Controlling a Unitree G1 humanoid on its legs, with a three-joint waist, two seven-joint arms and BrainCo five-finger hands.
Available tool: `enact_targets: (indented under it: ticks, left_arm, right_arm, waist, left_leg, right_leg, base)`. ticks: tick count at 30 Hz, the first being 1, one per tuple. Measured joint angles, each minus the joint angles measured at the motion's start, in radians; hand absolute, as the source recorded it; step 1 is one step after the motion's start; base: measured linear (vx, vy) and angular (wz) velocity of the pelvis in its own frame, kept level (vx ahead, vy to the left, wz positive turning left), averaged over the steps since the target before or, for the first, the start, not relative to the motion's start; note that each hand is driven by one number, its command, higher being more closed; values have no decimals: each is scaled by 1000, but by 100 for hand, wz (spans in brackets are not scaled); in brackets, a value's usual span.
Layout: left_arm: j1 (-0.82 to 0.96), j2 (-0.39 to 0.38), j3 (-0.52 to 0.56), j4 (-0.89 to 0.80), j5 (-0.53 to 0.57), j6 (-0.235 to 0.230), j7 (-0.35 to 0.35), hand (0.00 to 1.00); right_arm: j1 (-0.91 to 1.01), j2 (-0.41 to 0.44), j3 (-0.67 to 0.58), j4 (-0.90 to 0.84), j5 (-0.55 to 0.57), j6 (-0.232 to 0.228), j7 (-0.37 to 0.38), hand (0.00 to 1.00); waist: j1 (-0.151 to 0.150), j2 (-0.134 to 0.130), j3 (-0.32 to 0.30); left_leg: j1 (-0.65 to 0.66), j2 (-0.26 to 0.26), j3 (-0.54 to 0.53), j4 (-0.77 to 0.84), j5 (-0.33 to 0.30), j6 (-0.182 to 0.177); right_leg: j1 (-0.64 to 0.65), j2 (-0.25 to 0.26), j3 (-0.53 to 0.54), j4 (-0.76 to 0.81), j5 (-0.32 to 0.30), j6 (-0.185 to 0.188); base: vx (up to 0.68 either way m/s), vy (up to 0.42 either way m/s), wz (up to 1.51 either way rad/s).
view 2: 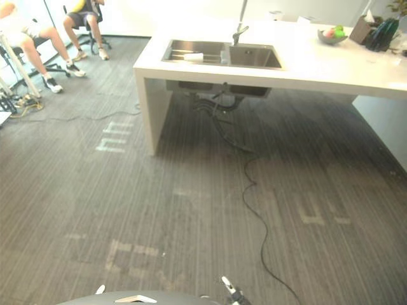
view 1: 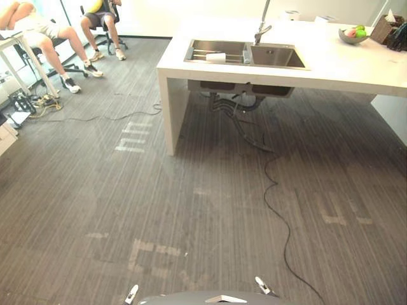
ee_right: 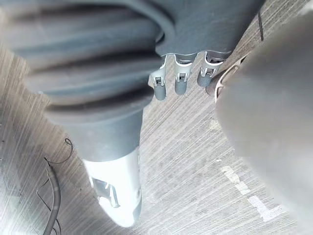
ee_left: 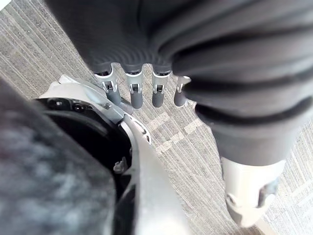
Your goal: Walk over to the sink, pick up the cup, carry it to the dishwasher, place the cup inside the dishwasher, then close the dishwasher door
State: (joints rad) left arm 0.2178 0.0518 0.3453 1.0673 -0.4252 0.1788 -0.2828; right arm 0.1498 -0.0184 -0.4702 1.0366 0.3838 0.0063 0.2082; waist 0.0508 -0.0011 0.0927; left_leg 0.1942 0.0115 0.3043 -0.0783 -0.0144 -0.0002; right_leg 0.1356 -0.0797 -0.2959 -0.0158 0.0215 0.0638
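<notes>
a small white cup (view 1: 215, 56) lies in the left-hand basin of a double stainless-steel sink (view 1: 280, 58), and it looks to be on its side. the sink is set into the top of a long white bench (view 1: 331, 68). a slim metal tap (view 1: 262, 27) rises behind the strip between the two basins. the cup is well apart from both hands, across a wide stretch of grey ribbed carpet floor (view 1: 191, 190).

further along the bench, to the right, stands a grey bowl of fruit (view 1: 353, 35), with a dark box (view 1: 385, 28) just beside it near the bench's far end.

the left hand (ee_left: 134, 94) hangs over the carpet, its silver dark-tipped fingers relaxed and nearly straight, thumb held apart, nothing in it. the right hand (ee_right: 178, 84) hangs the same way over the carpet, fingers loose and spread from the thumb, also empty.

at the far left of the room two people (view 1: 48, 35) sit on black office chairs (view 1: 105, 25), legs stretched toward the floor, well away from the bench.
</notes>
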Motion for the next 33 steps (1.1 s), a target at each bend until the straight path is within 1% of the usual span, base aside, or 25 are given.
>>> enact_targets:
  ticks: [2,4,6,7,9,10,12,13,14,16,17,18,19,20,21,22,23,24,26,28,29,30,31,32,33]
  left_arm:
    - [-1,3,-6,1,0,1,0,0]
    - [-3,15,-37,-2,7,2,-5,0]
    - [-8,44,-97,-10,19,-3,-25,0]
    - [-13,50,-113,-7,21,-5,-28,0]
    - [-41,62,-121,3,-22,-6,-18,0]
    - [-51,66,-120,2,-60,-17,7,0]
    - [-50,72,-124,8,-95,-32,28,0]
    - [-44,73,-141,14,-140,-70,35,0]
    - [-44,75,-151,14,-144,-87,34,0]
    - [-64,69,-173,-35,-162,-186,26,0]
    - [-79,65,-191,-71,-163,-215,25,0]
    - [-124,46,-222,-151,-167,-267,22,0]
    - [-152,32,-236,-193,-178,-286,21,0]
    - [-195,2,-255,-274,-188,-331,20,0]
    - [-224,-5,-298,-354,-203,-373,21,0]
    - [-237,-6,-323,-394,-205,-388,21,0]
    - [-254,-16,-365,-479,-211,-401,21,0]
    - [-263,-24,-400,-569,-210,-413,19,0]
    - [-260,-32,-433,-697,-210,-415,22,0]
    - [-250,-42,-447,-799,-212,-396,49,0]
    - [-222,-44,-451,-879,-237,-371,68,0]
    - [-192,-44,-467,-954,-275,-347,86,0]
    - [-177,-43,-475,-984,-289,-333,91,0]
    - [-155,-43,-478,-1010,-301,-315,102,0]
    - [-136,-38,-473,-1015,-298,-292,130,0]
  right_arm:
    - [-5,-3,20,-1,4,-2,-1,0]
    - [-15,-4,32,-10,17,-4,-7,0]
    - [-16,-8,58,-39,44,-4,-24,0]
    - [-19,-14,63,-39,46,-5,-28,0]
    - [-39,-20,74,-49,62,-5,-48,0]
    - [-45,-23,75,-63,63,-5,-47,0]
    - [-44,-15,74,-69,62,-2,-46,0]
    - [-31,-4,70,-69,61,0,-46,0]
    - [-26,-5,63,-69,60,5,-46,0]
    - [-14,16,30,-77,68,36,-43,0]
    - [-14,17,18,-76,71,41,-43,0]
    - [-9,19,-8,-66,76,48,-43,0]
    - [-4,22,-23,-60,81,49,-44,0]
    - [9,36,-58,-44,82,49,-42,0]
    - [28,55,-87,-36,82,49,-39,0]
    - [44,64,-95,-36,82,49,-36,0]
    - [68,66,-121,-33,86,48,-34,0]
    - [85,66,-140,-34,100,46,-34,0]
    - [96,56,-139,-40,144,40,-32,0]
    - [83,38,-139,-44,162,39,-32,0]
    - [79,40,-139,-59,165,21,-29,0]
    - [79,45,-140,-62,170,-8,-11,0]
    - [78,45,-141,-58,173,-23,-3,0]
    - [72,37,-142,-51,179,-46,7,0]
    - [39,9,-129,-38,192,-73,13,0]
  waist:
    - [-1,-2,1]
    - [0,-7,2]
    - [0,-27,3]
    - [-3,-27,3]
    - [-7,-40,21]
    - [-12,-44,44]
    - [-21,-54,57]
    - [-23,-55,60]
    - [-23,-55,65]
    - [-26,-59,94]
    - [-26,-62,103]
    - [-24,-68,121]
    - [-23,-69,131]
    - [-21,-71,136]
    - [-25,-72,139]
    - [-30,-72,138]
    - [-44,-44,140]
    - [-61,-23,132]
    - [-64,20,121]
    - [-61,40,112]
    - [-64,42,108]
    - [-66,45,103]
    - [-65,52,99]
    - [-58,69,89]
    - [-45,84,86]
  left_leg:
    - [0,-4,-6,-5,-1,1]
    - [-1,-14,-8,-5,-10,5]
    - [1,-49,-23,-5,-25,21]
    - [-1,-54,-24,-5,-25,23]
    - [-3,-57,-16,21,-36,39]
    - [-3,-51,-17,63,-60,45]
    - [-2,-24,-19,121,-96,43]
    - [4,0,-25,142,-113,38]
    - [-2,8,-30,158,-123,35]
    - [-39,41,-30,236,-170,18]
    - [-51,48,-31,252,-177,9]
    - [-62,60,-31,278,-195,-3]
    - [-61,67,-31,290,-205,-13]
    - [-57,77,-35,318,-233,-31]
    - [-53,88,-47,363,-275,-53]
    - [-50,95,-59,391,-302,-69]
    - [-43,131,-80,436,-347,-97]
    - [-32,159,-110,446,-372,-111]
    - [-1,184,-130,422,-387,-104]
    - [-36,187,-165,648,-369,-92]
    - [-59,199,-167,762,-317,-89]
    - [-102,216,-204,876,-228,-125]
    - [-139,229,-219,944,-156,-119]
    - [-201,254,-234,1044,2,-111]
    - [-330,257,-252,1233,-25,-88]
  right_leg:
    - [-7,-11,-20,31,-21,10]
    - [-56,-43,-25,157,-88,16]
    - [-149,-112,-14,379,-156,28]
    - [-185,-125,-8,445,-155,26]
    - [-315,-163,43,687,-102,-41]
    - [-376,-169,86,804,-74,-43]
    - [-409,-155,104,872,-106,-23]
    - [-421,-143,79,860,-144,-5]
    - [-426,-138,72,841,-149,3]
    - [-460,-122,51,699,-151,8]
    - [-464,-123,42,639,-148,9]
    - [-457,-120,26,499,-119,6]
    - [-444,-116,24,428,-98,3]
    - [-424,-108,34,317,-58,-3]
    - [-390,-106,44,250,-41,-13]
    - [-368,-109,50,236,-29,-14]
    - [-368,-95,34,303,26,-26]
    - [-392,-84,20,406,-18,-55]
    - [-424,-72,-4,525,-138,-71]
    - [-434,-71,-16,619,-236,-91]
    - [-415,-72,-25,680,-303,-89]
    - [-381,-70,-42,704,-359,-85]
    - [-360,-59,-50,696,-376,-86]
    - [-321,-34,-51,662,-389,-91]
    - [-258,-9,-45,596,-394,-109]
  base:
    - [-74,-2,20]
    - [-67,41,24]
    - [-50,65,13]
    - [-61,69,-1]
    - [-64,67,-8]
    - [-12,22,-7]
    - [55,-20,2]
    - [110,-40,13]
    - [135,-51,16]
    - [191,-120,19]
    - [260,-187,28]
    - [197,-160,24]
    - [266,-229,18]
    - [305,-273,8]
    - [308,-301,12]
    - [422,-412,24]
    - [434,-395,44]
    - [461,-377,42]
    - [451,-234,24]
    - [529,-204,9]
    - [525,-224,25]
    - [506,-230,33]
    - [493,-237,28]
    - [496,-147,0]
    - [618,-119,-11]
